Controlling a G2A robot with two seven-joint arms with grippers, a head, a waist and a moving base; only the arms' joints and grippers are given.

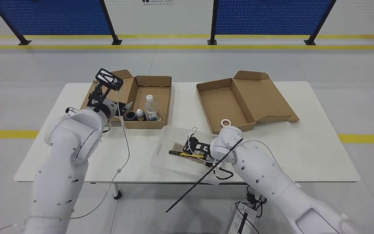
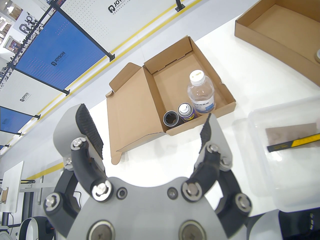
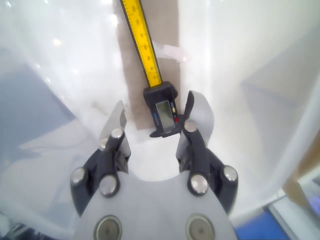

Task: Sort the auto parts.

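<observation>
Two grippers, left gripper (image 2: 146, 116) gaping wide and empty near the box (image 2: 175, 76), right gripper (image 3: 155, 101) parted astride the head of the caliper (image 3: 140, 33) in the bin (image 3: 237, 38), contact unclear, scale cut off at the edge

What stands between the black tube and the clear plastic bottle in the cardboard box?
A small blue metal spray can, shown in the left wrist view.

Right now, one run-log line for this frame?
left gripper: open, near small box | right gripper: open, straddling caliper in clear bin | boxed: bottle, spray can
</observation>
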